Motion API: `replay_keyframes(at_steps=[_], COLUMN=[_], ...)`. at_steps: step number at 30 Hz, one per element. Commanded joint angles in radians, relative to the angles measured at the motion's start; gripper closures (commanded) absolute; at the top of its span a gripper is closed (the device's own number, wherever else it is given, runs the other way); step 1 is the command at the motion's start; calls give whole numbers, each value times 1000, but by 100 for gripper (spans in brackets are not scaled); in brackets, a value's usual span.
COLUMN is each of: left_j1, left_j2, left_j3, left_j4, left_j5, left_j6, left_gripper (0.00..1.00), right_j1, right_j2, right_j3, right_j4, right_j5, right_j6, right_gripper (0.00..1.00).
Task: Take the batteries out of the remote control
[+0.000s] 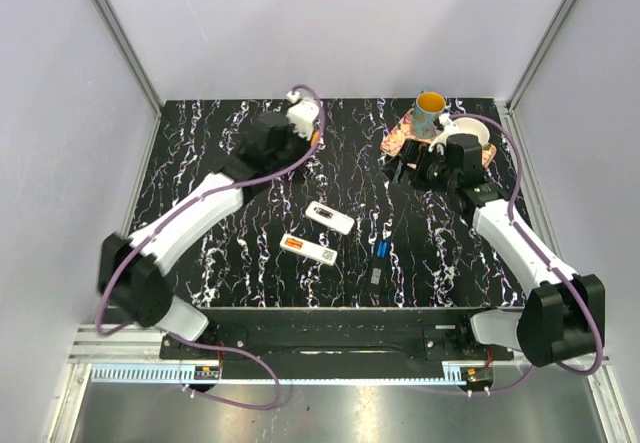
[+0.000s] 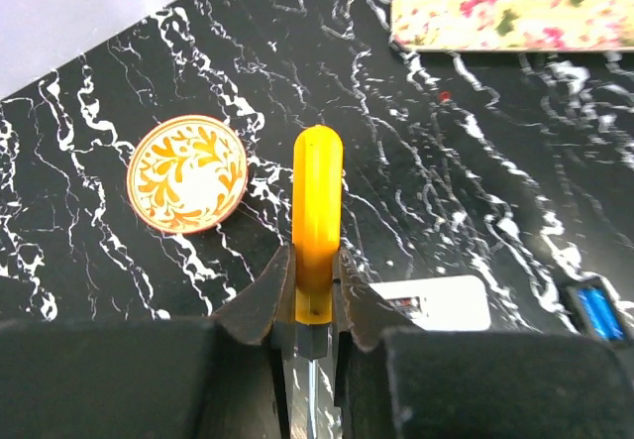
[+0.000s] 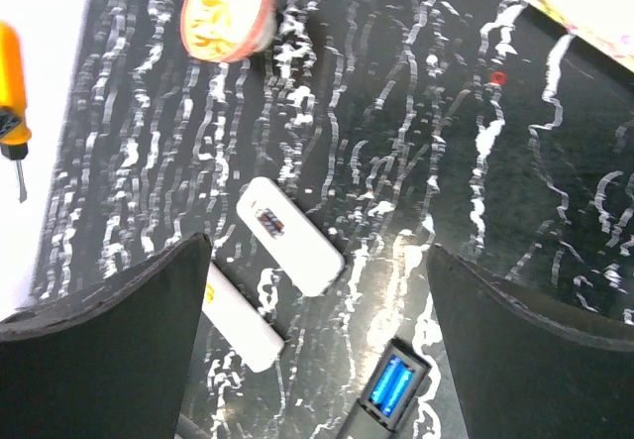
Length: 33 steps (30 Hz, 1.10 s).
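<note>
Basically: orange batteries (image 1: pixel 293 244) sit in the left end of the near white remote (image 1: pixel 308 249), its long axis slanting far-left to near-right, between the 2 arms. Left gripper (image 2: pixel 315 280) clamps a screwdriver (image 2: pixel 317 201). Right gripper (image 3: pixel 319 251) gapes wide, roughly as close.

The black, white-veined desk (image 1: pixel 440 253) carries a mug (image 1: pixel 431 113) with a yellow inside, upright at the far edge of a floral mat (image 1: pixel 400 139). A white bowl (image 1: pixel 470 131) sits just beside it. A small round saucer (image 2: pixel 188 173) with orange scrollwork lies flat. An orange-handled screwdriver (image 2: pixel 317 211) hangs above the desk.
</note>
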Motion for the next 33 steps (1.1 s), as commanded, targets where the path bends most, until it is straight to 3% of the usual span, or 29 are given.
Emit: replay_keyframes(at_steps=[1,7,11,29,33], left_j1=[7,13,13,13,13], left_j2=[-202,-466,-580,-631,-637], left_j3=[-184,-501,-620,-620,-609], left_j4=[79,342,461,470,428], left_j5=[150,357,398,459,402], left_j6=[-161,-409,-506,-496,-486], left_gripper=[100,100,100,100,100], right_j1=[13,114,190,397,400], right_j2=[-83,-76,-31,168,168], right_j3=[-65,-95,-94,-36,-53], right_j4=[217,416,526,824,853], right_j5=[-137,-208,-235,-304,-295], right_j6=[102,193,260,435,451], right_gripper=[0,2,5,32,32])
